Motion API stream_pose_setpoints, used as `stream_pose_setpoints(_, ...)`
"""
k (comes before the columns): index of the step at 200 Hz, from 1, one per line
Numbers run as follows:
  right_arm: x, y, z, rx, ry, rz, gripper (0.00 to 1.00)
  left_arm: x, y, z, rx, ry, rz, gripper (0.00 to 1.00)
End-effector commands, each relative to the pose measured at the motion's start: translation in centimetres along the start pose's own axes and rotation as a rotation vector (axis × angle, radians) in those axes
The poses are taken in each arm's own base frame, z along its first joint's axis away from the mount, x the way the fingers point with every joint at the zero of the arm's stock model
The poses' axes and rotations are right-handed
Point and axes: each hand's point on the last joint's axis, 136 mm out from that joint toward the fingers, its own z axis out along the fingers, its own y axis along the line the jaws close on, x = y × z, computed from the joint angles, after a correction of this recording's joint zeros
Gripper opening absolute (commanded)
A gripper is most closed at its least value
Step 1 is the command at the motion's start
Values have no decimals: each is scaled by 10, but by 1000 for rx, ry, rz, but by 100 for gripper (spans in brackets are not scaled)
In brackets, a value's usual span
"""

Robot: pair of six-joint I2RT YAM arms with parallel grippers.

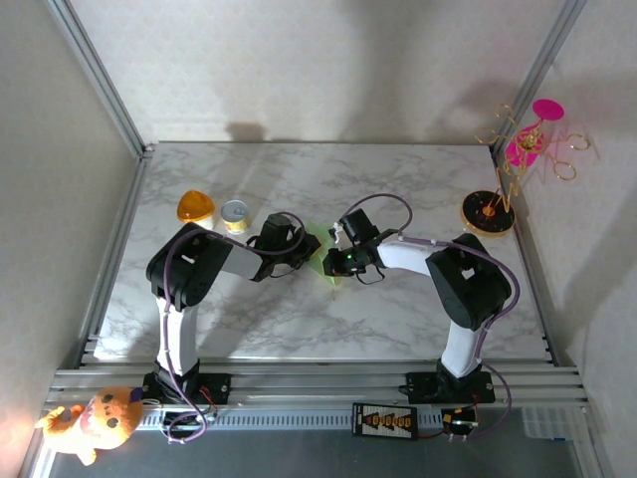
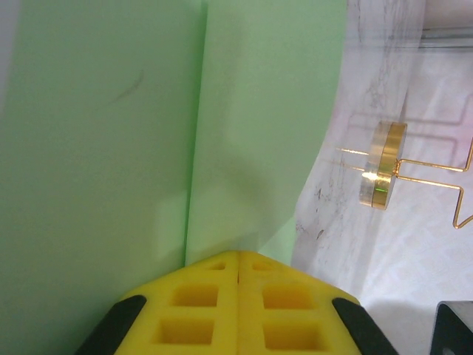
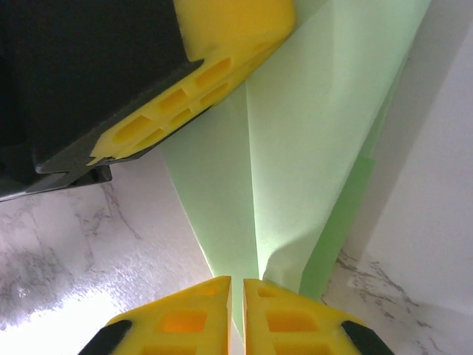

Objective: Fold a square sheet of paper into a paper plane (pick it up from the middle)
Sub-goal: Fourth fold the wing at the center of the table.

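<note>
The pale green sheet of paper is folded into a long narrowing shape with a centre crease and is held by my left arm at the table's middle. My left gripper is shut on it; in the left wrist view the yellow jaws meet at the crease of the paper. From the opposite side my right gripper has the narrow end between its still open jaws. In the right wrist view its jaws stand almost together on the thin paper, with a left fingertip at the top.
An orange-lidded cup and a small tin stand at the back left. A pink-and-gold ornament stand sits at the right edge, its round base also in the left wrist view. A plush toy lies by the left base.
</note>
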Motion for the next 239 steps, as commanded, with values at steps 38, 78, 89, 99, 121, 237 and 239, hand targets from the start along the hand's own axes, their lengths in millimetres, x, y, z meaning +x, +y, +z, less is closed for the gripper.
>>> stream_pose_setpoints(38,11,-15,9,39,37,27,13,4,70,-5,-227,-20,-68,5)
stream_pose_setpoints(78,14,-18,12,45,48,30,13,4,66,-6,-220,-22,-66,5)
stream_pose_setpoints(89,15,-19,13,50,54,32,13,3,66,-6,-218,-23,-66,5)
stream_pose_setpoints(99,16,-21,14,57,57,33,13,3,64,-6,-215,-22,-64,5)
stream_pose_setpoints(121,18,-25,15,70,63,34,13,1,54,-7,-195,-22,-56,6)
stream_pose_setpoints(237,39,-32,14,87,132,-4,8,21,-15,-18,-119,32,236,8)
stream_pose_setpoints(239,40,-32,14,86,134,-4,8,22,-15,-17,-120,34,239,8)
